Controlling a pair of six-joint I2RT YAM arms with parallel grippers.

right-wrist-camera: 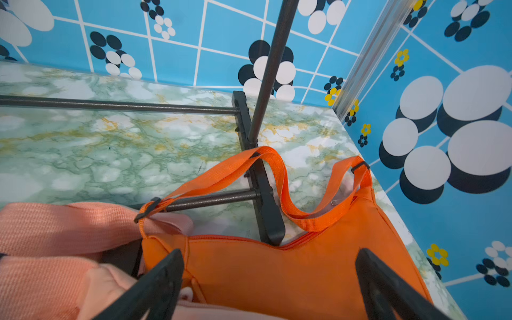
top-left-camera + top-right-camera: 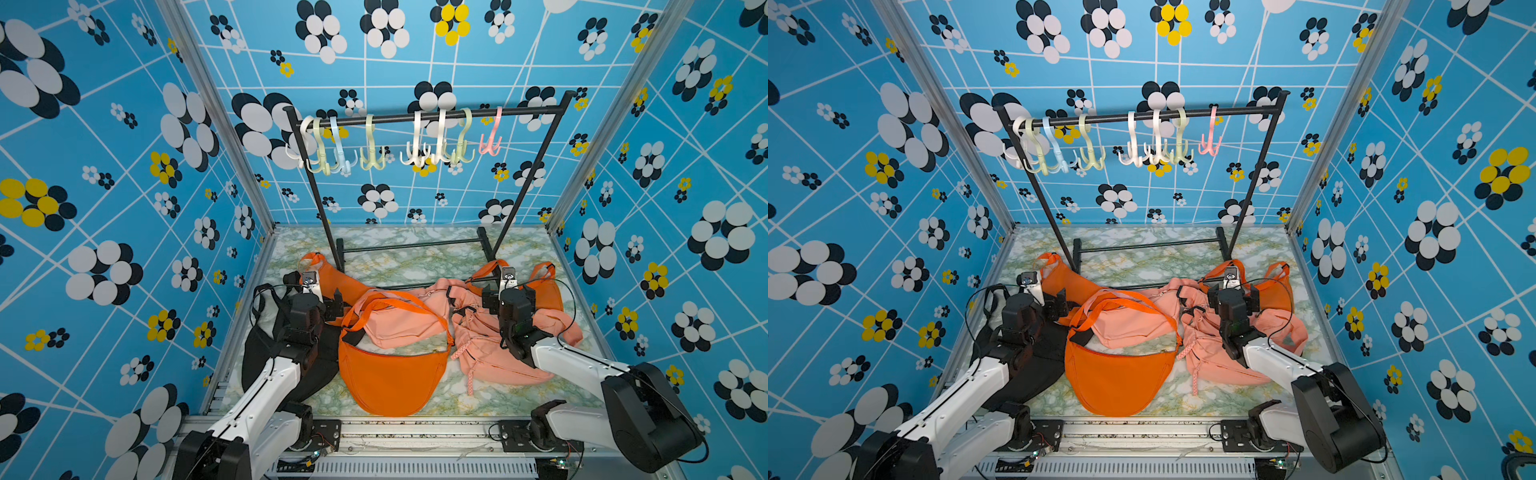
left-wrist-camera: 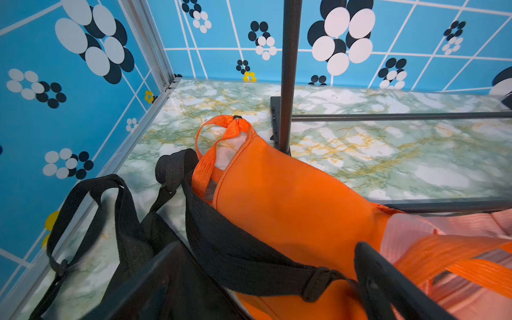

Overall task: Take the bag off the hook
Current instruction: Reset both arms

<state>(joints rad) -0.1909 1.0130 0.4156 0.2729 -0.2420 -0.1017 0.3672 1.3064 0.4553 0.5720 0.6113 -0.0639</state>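
**HOOKS BARE, BAGS DOWN:** All the hooks (image 2: 370, 145) on the black rack (image 2: 395, 117) hang empty in both top views; no bag is on the rail. The orange bag (image 1: 291, 271) nearest the job lies on the marbled bench (image 2: 415, 262) by the rack's right foot, w/ its strap (image 1: 271, 163) draped over that foot. The right fingers (image 1: 372, 274) are spread wide just above it, gripping nothing. The left fingers (image 3: 372, 277) are likewise wide apart and empty. They sit low over a second orange bag (image 3: 291, 199) and a black strap (image 3: 235, 249) near the rack's left foot. A third orange bag (image 2: 390, 374), a pink bag (image 2: 407, 320), a pink backpack (image 2: 490, 353) and a black bag (image 2: 257, 361) crowd the front of the bench btwn and under the arms.

Judging by how things lie, the unhooking itself looks done, and the step in hand is the let-go & pull-back. The next move prob. calls for both arms to lift straight up and clear. Loose webbing is the thing to mind: the strap over the foot sits close to the right fingers and could snag if they swing sideways first.
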